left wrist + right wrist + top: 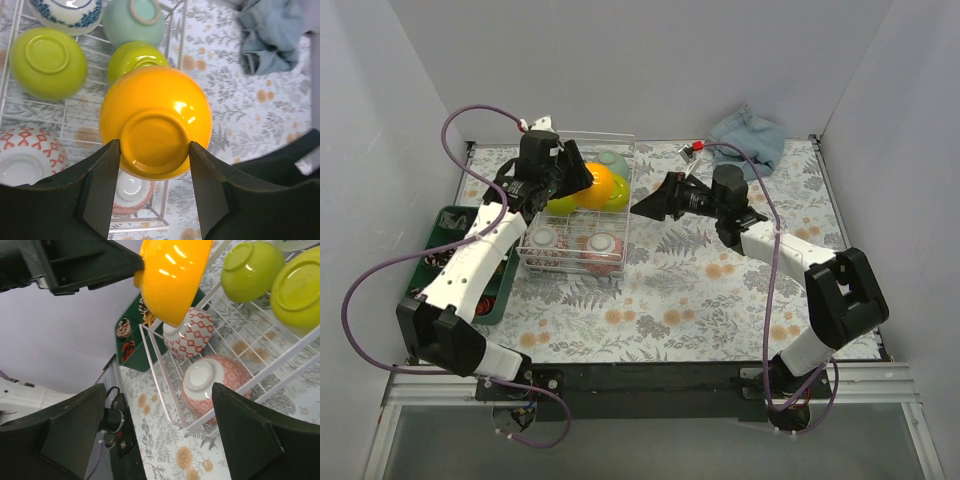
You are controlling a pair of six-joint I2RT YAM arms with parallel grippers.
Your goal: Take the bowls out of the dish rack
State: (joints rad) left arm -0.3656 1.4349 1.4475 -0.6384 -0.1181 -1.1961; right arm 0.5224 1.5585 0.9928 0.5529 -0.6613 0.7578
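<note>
I am judging the step in hand to be the lift-out of one bowl; my left gripper (152, 147) is clamping the orange bowl (155, 105) upside down, one finger pressing each side of its foot ring, the jaws standing only as far apart as that ring; the bowl is hanging clear above the dish rack (626, 210), which is lying beneath these jaws; beyond the fingertips two lime green bowls (47, 62), a pale green bowl (135, 22) and a blue-and-white bowl (67, 12) are sitting in the rack; a whitish patterned bowl (27, 155) is lying off the left finger, a pinkish bowl (132, 192) under the jaws; my right gripper (159, 390) is hovering just outside the rack's side wall, jaws spread wide, gripping and touching nothing; next, I am reckoning, the orange bowl is needing handing over to my right gripper above the rack.
</note>
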